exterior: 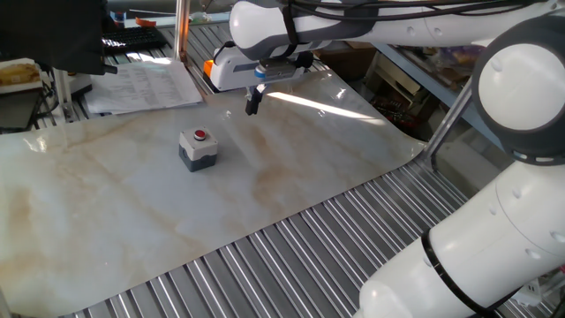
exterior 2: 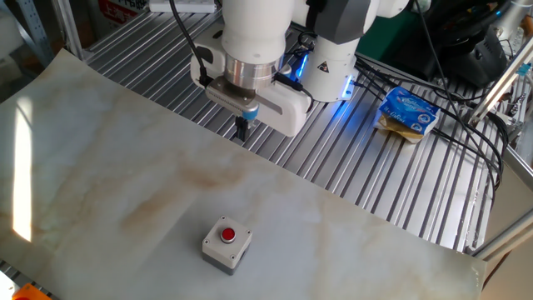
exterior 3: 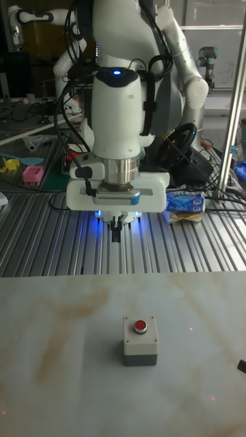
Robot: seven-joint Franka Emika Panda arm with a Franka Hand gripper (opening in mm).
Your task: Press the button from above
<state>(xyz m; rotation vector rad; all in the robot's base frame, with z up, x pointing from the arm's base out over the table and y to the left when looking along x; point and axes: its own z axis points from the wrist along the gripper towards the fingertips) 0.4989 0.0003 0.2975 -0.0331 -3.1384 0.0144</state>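
Observation:
The button [exterior: 198, 147] is a small box with a light grey top, a dark grey base and a red cap. It stands on the marbled sheet [exterior: 291, 168], and also shows as the button [exterior 2: 226, 244] and the button [exterior 3: 140, 339]. My gripper [exterior: 251, 108] hangs in the air to the right of it and well above the sheet. In the other fixed view the gripper [exterior 2: 241, 133] is over the sheet's far edge, well behind the button. The tall fixed view shows the gripper [exterior 3: 117, 237] behind and slightly left of the button. The dark fingers sit together with no gap and hold nothing.
The marbled sheet lies on a ribbed metal table [exterior 2: 375, 175]. Papers [exterior: 141, 84] lie at the back left. A blue packet [exterior 2: 406, 111] and black cables [exterior 2: 466, 125] lie on the ribs near the arm's base [exterior 2: 329, 58].

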